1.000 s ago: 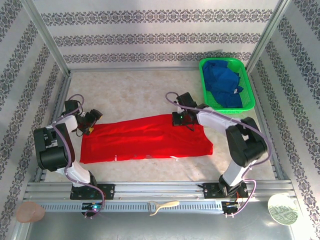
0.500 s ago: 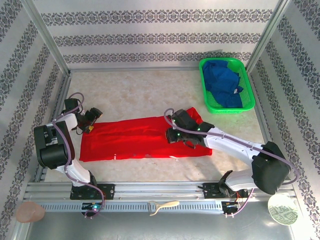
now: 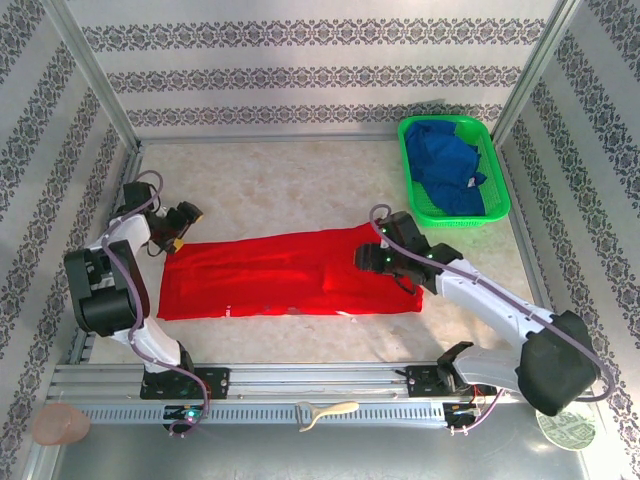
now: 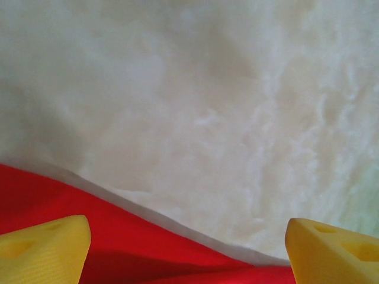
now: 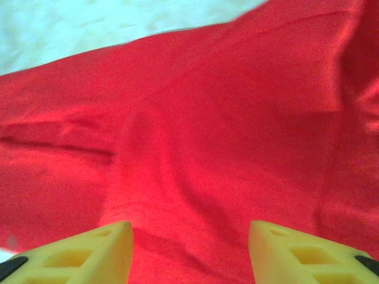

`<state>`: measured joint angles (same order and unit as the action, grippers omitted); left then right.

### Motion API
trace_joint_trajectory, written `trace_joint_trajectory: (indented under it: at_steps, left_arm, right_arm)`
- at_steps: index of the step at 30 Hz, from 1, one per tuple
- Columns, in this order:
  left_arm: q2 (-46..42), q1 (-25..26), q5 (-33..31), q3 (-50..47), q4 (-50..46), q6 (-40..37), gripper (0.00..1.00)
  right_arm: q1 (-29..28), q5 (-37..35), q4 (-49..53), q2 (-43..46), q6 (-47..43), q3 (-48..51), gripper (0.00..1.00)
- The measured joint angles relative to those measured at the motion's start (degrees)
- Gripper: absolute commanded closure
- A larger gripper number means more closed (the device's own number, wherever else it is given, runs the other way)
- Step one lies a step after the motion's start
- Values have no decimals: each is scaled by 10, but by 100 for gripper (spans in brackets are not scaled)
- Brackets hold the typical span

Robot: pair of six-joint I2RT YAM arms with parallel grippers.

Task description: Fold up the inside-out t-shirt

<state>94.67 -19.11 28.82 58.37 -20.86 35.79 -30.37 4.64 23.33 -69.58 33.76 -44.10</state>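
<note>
Over the t-shirt's point(image 3: 280, 275) three-o'clock end, the right gripper point(image 3: 368, 258) is hovering, jaws apart; the left gripper point(image 3: 178, 238), likewise spread, is waiting at nine o'clock, likely to fold.

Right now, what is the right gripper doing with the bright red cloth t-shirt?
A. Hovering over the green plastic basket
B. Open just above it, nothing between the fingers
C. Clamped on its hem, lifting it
B: in the right wrist view, the right gripper has its yellow fingers apart with nothing pinched between them, and the bright red cloth t-shirt is spread beneath.
</note>
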Motion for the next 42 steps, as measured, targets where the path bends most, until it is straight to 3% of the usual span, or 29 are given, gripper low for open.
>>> trace_joint_trajectory:
  at_steps: [9, 17, 20, 25, 26, 28, 30, 31, 35, 42]
  left_arm:
    - [-112, 0, 22, -19, -28, -9, 9]
    - [-122, 0, 25, -49, -33, -9, 9]
    - [-122, 0, 25, -49, -33, -9, 9]
    - [-122, 0, 25, -49, -33, -9, 8]
    - [-122, 0, 25, -49, -33, -9, 8]
    - [-121, 0, 25, -49, -33, -9, 8]
    - [-119, 0, 25, -49, -33, -9, 8]
    - [-118, 0, 25, -49, -33, -9, 8]
    - [-118, 0, 25, -49, -33, -9, 8]
    - [-117, 0, 25, -50, -32, -9, 8]
  right_arm:
    - [29, -8, 12, -63, -18, 54, 47]
    - [29, -7, -9, -85, -14, 81, 54]
    - [30, -7, -20, -93, -10, 84, 66]
    - [33, 1, -33, -96, -10, 88, 95]
    - [33, 3, -34, -95, -9, 88, 96]
    - [35, 8, -33, -90, -8, 88, 87]
    - [37, 10, -29, -82, -5, 89, 61]
    - [39, 13, -25, -75, -7, 89, 57]
    - [40, 18, -12, -44, -7, 89, 58]
    - [40, 23, -2, -1, 8, 103, 70]
